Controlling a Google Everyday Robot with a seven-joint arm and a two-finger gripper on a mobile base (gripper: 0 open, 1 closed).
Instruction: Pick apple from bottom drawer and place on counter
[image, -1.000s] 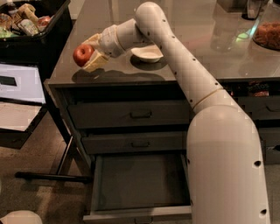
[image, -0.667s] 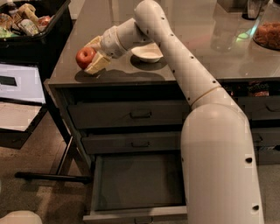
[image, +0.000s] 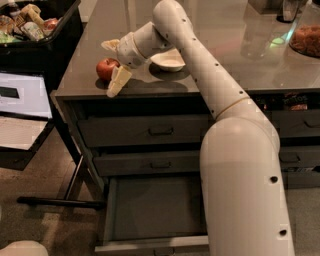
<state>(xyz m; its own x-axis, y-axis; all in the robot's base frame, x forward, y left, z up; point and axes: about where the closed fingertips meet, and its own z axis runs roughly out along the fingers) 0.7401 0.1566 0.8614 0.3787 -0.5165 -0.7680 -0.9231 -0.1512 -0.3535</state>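
Note:
The red apple (image: 106, 68) sits on the glossy grey counter (image: 225, 65), near its front left corner. My gripper (image: 114, 64) is right beside it on its right, low over the counter. The cream fingers (image: 118, 81) are spread wider than the apple, one behind it and one in front, so the gripper is open. The bottom drawer (image: 155, 212) of the left stack is pulled out, and its dark inside is empty. My arm runs from the lower right up across the counter and hides the drawer's right part.
A white bowl (image: 168, 60) stands on the counter just behind my wrist. A black bin of groceries (image: 37, 35) stands to the left of the counter. A bowl of orange food (image: 305, 40) and a glass container (image: 257, 35) are at the back right. The two upper drawers (image: 160, 131) are shut.
The apple has come down and a little right onto the counter. The fingers have spread apart and let it go.

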